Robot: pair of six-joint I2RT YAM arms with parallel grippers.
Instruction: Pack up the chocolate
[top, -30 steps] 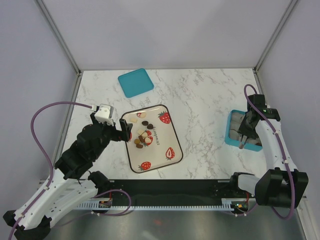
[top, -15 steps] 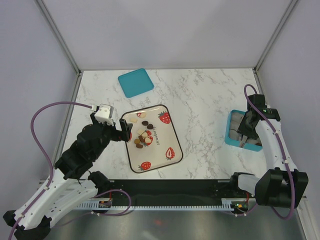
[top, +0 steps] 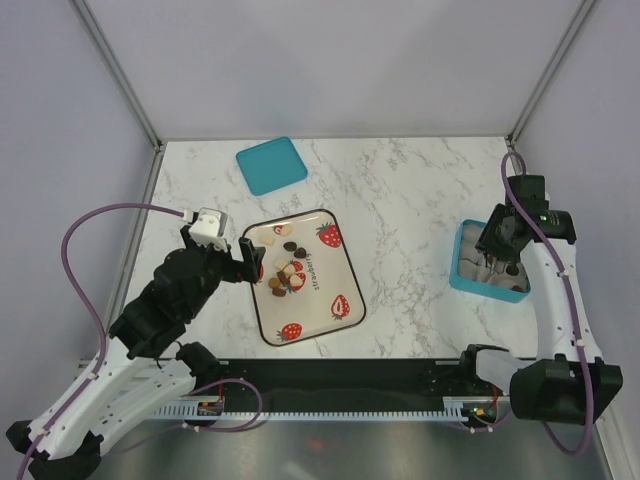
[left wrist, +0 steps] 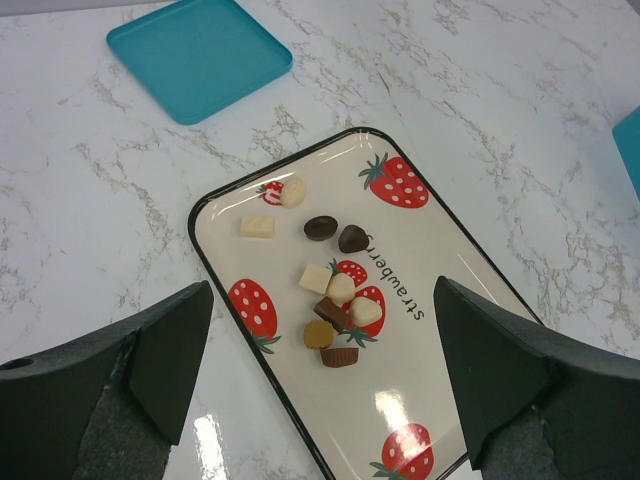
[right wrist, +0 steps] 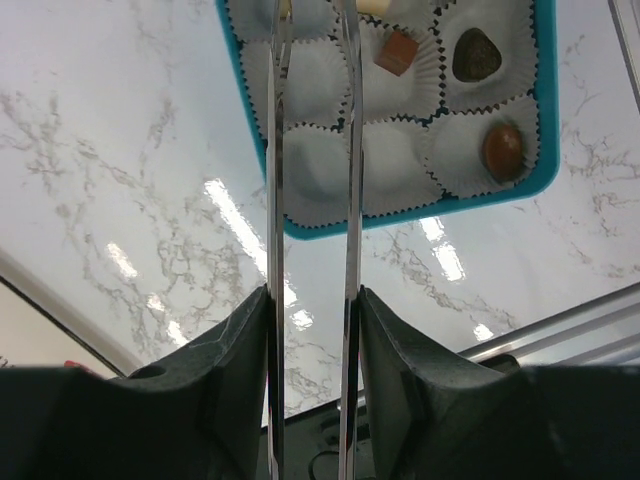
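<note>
Several chocolate pieces (top: 285, 270), dark brown, tan and cream, lie clustered on the strawberry-print tray (top: 345, 320); in the left wrist view the chocolate (left wrist: 335, 300) sits mid-tray (left wrist: 420, 390). My left gripper (top: 252, 262) hovers over the tray's left side, wide open and empty (left wrist: 322, 283). My right gripper (top: 497, 262) hangs over the teal box (top: 462, 278). Its long metal blades (right wrist: 310, 20) stand apart with nothing seen between them; their tips run off the top of the right wrist view. The box (right wrist: 400, 218) holds paper cups, at least four with chocolate: a brown square (right wrist: 397, 52), a dark piece (right wrist: 472, 55), a round brown one (right wrist: 500, 148), a cream one.
A flat teal lid (top: 271, 165) lies at the back left of the marble table, also seen in the left wrist view (left wrist: 198, 55). The enclosure's walls and frame posts bound the table on three sides.
My right wrist has risen and swung back toward the right wall above the teal box, and its blades have parted a little. The left arm has not moved.
</note>
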